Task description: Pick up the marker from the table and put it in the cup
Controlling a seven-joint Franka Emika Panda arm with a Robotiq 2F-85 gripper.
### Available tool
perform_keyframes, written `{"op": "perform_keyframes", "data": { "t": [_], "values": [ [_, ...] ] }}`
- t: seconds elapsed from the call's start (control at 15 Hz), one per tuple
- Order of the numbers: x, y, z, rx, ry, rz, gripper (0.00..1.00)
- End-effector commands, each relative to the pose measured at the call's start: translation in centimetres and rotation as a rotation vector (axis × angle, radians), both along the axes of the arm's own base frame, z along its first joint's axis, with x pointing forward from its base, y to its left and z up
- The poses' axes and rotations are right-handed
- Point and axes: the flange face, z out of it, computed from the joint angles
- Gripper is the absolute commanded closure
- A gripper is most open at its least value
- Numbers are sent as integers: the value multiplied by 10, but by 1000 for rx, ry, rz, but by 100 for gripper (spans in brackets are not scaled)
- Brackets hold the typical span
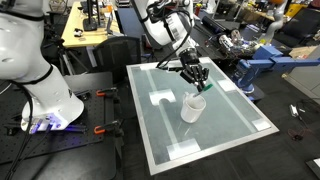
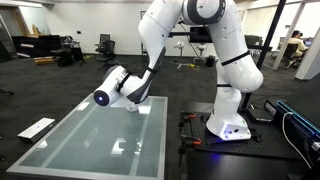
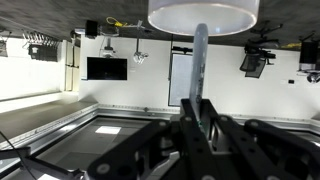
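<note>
My gripper [image 1: 194, 73] hangs over the middle of the table [image 1: 240, 125] and is shut on the marker [image 1: 207, 88], whose teal end sticks out just above the white cup [image 1: 192, 107]. In the wrist view the fingers [image 3: 200, 108] pinch the thin grey-green marker [image 3: 200, 60], which points straight at the cup's round white rim [image 3: 203, 15] at the top of the picture. In an exterior view the arm's wrist [image 2: 118, 86] is over the far part of the table [image 2: 80, 145] and hides the cup and the marker.
White tape lines and squares [image 1: 162, 97] mark the glassy top. The robot's white base [image 2: 228, 122] stands beside the table. Desks, chairs and blue equipment [image 1: 262, 62] surround the table at a distance.
</note>
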Motion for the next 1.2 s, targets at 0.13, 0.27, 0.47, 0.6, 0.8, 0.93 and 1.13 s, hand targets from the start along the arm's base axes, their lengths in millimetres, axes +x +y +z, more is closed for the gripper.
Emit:
{"op": "perform_keyframes", "data": {
  "t": [0.13,0.27,0.47,0.6,0.8,0.93,1.13],
  "values": [
    [13,0,-12,9,-10,-10,97],
    [14,0,-16,10,-6,-18,97],
    [13,1,-22,17,-3,-26,59],
    [12,0,-22,20,-8,-31,45],
    [11,-1,-18,19,-16,-37,23],
    [10,-1,-13,14,-31,-39,8],
    [7,2,1,3,-82,-44,0]
  ]
}}
